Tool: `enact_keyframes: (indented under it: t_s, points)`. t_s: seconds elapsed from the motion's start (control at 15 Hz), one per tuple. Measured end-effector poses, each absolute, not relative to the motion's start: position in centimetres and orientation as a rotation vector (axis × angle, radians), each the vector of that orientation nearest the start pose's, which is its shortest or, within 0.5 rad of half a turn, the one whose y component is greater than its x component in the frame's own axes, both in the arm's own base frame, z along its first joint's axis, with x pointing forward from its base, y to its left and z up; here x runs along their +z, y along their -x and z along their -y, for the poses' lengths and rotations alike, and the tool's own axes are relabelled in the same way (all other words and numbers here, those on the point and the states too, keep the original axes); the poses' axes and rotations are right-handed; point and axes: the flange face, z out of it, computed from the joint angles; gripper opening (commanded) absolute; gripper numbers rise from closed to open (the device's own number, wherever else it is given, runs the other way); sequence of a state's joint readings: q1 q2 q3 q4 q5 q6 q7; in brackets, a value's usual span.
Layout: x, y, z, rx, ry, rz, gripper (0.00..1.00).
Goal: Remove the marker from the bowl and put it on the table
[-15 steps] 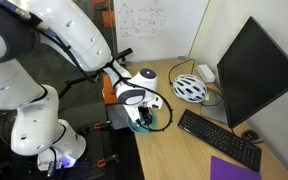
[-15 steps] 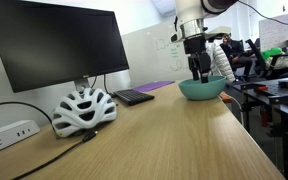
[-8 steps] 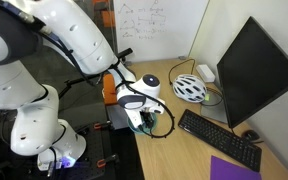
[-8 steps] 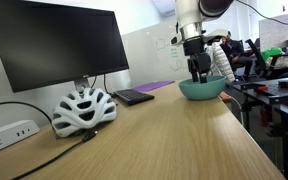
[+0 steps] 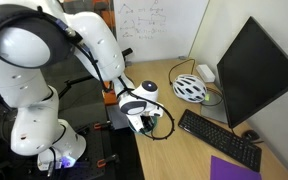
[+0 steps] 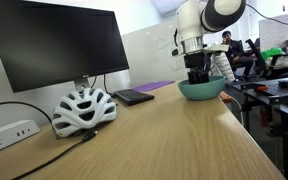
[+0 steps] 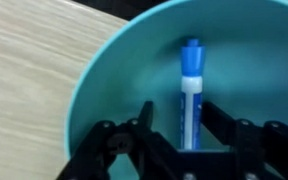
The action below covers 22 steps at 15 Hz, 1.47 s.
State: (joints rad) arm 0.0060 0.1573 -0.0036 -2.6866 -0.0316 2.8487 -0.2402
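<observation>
The teal bowl (image 7: 104, 70) fills the wrist view, and the marker (image 7: 190, 95), white with a blue cap, lies on its bottom. My gripper (image 7: 176, 108) reaches down inside the bowl with one finger on each side of the marker. The right finger is against the marker and the left finger stands a small gap away, so the jaws are still open. In both exterior views the gripper (image 5: 144, 118) (image 6: 198, 78) dips into the bowl (image 5: 165, 122) (image 6: 201, 90) near the edge of the tan table (image 5: 184, 150) (image 6: 134, 140). The marker is hidden there.
A white-and-black bicycle helmet (image 5: 189, 88) (image 6: 82, 110) lies beside the bowl. A black keyboard (image 5: 219, 138) and a large monitor (image 5: 252, 70) stand further along the table. A purple pad (image 5: 234, 168) lies near a corner, and a power strip (image 6: 9, 132) with cables sits by the helmet.
The gripper has sunk lower into the bowl and its jaws have narrowed from wide open to close around the marker. The arm's upper links have shifted only a little.
</observation>
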Motion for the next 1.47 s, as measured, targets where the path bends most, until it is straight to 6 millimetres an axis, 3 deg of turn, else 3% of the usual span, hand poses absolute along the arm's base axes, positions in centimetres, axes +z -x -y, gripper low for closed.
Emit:
enact_keyframes:
  t_s: [0.2,0.27,0.33,0.73,1.07,1.27,1.47]
  points:
    - [18.4,-41.8,-0.3,-0.031,3.143,0.454,0.04]
    - [18.6,-42.1,-0.4,-0.04,3.145,0.452,0.01]
    - [19.0,-42.3,-0.5,-0.053,3.145,0.453,0.05]
    - [22.2,-42.7,-1.6,-0.112,3.134,0.458,0.05]
    - [27.2,-42.2,-2.7,-0.121,3.056,0.42,0.05]
    - [29.9,-42.9,-5.0,-0.111,3.0,0.367,0.05]
    - [30.8,-43.9,-10.0,-0.119,3.002,0.365,0.05]
